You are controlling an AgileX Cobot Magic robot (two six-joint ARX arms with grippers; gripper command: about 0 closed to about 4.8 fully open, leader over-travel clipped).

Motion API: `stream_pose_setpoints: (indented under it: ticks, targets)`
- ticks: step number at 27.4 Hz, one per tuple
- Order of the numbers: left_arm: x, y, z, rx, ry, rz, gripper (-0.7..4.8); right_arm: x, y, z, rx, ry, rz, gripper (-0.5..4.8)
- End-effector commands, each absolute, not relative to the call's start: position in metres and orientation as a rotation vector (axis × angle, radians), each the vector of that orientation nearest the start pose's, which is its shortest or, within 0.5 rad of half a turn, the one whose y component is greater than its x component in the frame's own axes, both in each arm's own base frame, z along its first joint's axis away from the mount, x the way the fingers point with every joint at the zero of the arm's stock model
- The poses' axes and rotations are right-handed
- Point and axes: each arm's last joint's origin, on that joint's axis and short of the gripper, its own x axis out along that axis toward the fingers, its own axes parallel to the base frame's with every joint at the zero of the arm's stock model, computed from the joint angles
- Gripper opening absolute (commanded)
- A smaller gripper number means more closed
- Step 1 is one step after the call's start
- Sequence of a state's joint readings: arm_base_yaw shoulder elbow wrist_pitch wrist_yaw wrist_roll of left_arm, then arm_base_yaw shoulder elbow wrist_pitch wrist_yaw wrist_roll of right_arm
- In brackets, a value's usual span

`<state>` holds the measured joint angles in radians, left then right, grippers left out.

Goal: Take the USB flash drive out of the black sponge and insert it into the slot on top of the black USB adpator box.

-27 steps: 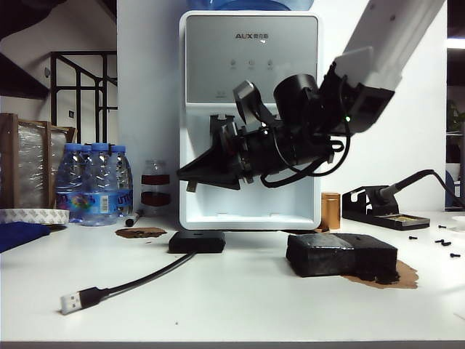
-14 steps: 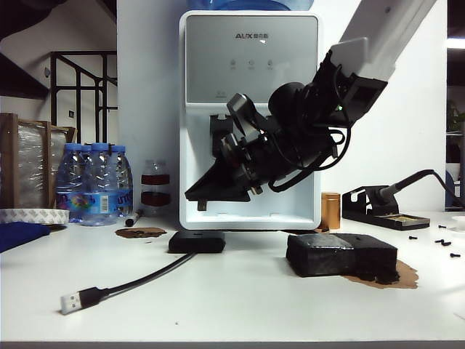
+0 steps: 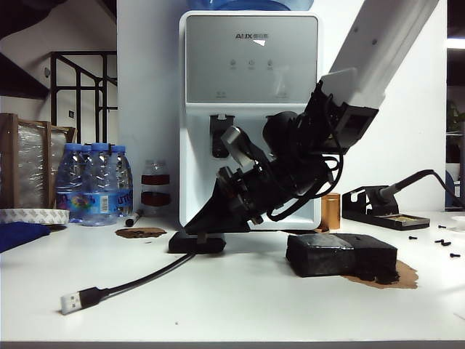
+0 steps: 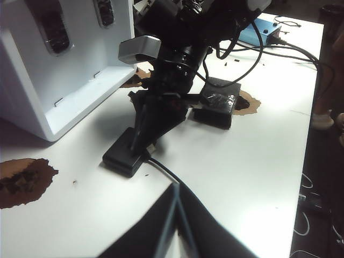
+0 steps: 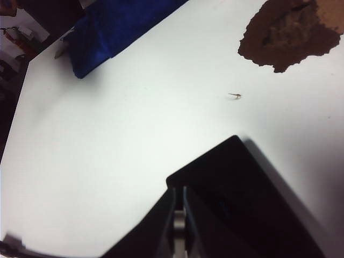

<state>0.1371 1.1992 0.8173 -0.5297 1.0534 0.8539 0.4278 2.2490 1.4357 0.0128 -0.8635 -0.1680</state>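
Observation:
The black USB adpator box point(image 3: 196, 243) lies flat on the white table in front of the dispenser; it also shows in the left wrist view point(image 4: 121, 155) and the right wrist view point(image 5: 242, 183). My right gripper point(image 3: 200, 233) points slightly down with its tip right at the box's top, shut on the USB flash drive point(image 5: 178, 224), a silver sliver between the fingers. The drive's tip point(image 4: 152, 145) sits at the box's edge. I cannot make out the slot. The black sponge point(image 3: 341, 256) rests to the right. My left gripper point(image 4: 176, 189) hovers shut and apart, holding nothing.
The box's cable point(image 3: 145, 279) runs to a USB plug point(image 3: 73, 301) near the front edge. A water dispenser point(image 3: 251, 116) stands behind, with bottles point(image 3: 94, 182) to its left and a soldering stand point(image 3: 378, 209) to its right. Brown stains point(image 5: 290, 32) and a blue cloth point(image 5: 118, 27) lie around.
The right gripper has tilted a little further downward and sunk, bringing its tip from in front of the dispenser down to the adaptor box. Nothing else has moved.

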Motion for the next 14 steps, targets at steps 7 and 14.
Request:
stream_pose_setpoints:
  ticks: [7, 14]
  targets:
    - [0.226, 0.006, 0.250, 0.235, 0.343, -1.086, -0.05, 0.422, 0.219, 0.138, -0.036, 0.553, 1.335, -0.04]
    - [0.226, 0.006, 0.249, 0.235, 0.345, -1.085, -0.05, 0.420, 0.219, 0.136, -0.133, 0.502, 1.366, -0.04]
